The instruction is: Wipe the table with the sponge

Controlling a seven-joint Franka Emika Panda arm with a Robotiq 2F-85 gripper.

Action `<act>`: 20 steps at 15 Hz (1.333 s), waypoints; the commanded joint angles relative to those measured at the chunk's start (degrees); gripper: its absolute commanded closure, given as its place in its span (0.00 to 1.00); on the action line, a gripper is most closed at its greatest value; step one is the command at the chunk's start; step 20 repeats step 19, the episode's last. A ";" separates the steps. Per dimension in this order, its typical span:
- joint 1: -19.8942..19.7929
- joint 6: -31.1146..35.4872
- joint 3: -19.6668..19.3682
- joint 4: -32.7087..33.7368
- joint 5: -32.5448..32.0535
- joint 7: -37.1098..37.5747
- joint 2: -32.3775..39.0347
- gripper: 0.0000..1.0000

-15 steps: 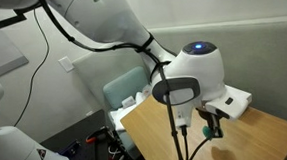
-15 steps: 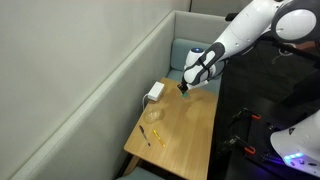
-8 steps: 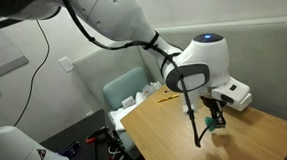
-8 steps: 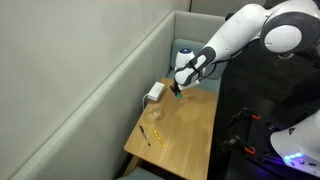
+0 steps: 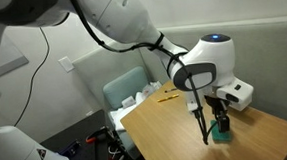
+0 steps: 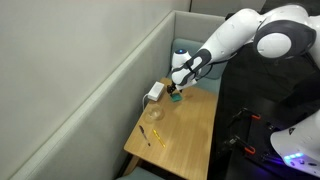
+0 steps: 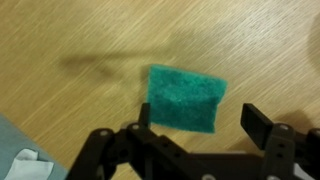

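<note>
One Robotiq gripper (image 7: 203, 125), seen in the wrist view, hangs over one small teal-green rectangular sponge (image 7: 186, 97) that lies flat on the light brown wooden table (image 7: 80, 40). The two black fingers (image 7: 262, 124) are spread wider than the sponge: one overlaps its lower corner and the other stands clear of its edge, so the claw is parted and grips nothing. In both exterior views the gripper (image 5: 219, 123) (image 6: 175, 93) points down at the sponge (image 5: 223, 137) (image 6: 174, 99), near one end of the table (image 5: 156, 119) (image 6: 190, 135). One white rectangular box (image 5: 237, 92) (image 6: 155, 92) sits on the table near the sponge, not touching it. One pale blue-grey chair (image 5: 122, 91) stands beside the table in an exterior view.
</note>
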 commanded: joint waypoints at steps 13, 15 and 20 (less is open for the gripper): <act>6.46 12.54 -4.32 -24.19 -6.58 0.59 -17.09 0.00; 7.13 15.79 -5.25 -28.08 -7.20 0.71 -20.30 0.00; 8.05 19.29 -6.64 -33.23 -8.16 0.95 -25.17 0.00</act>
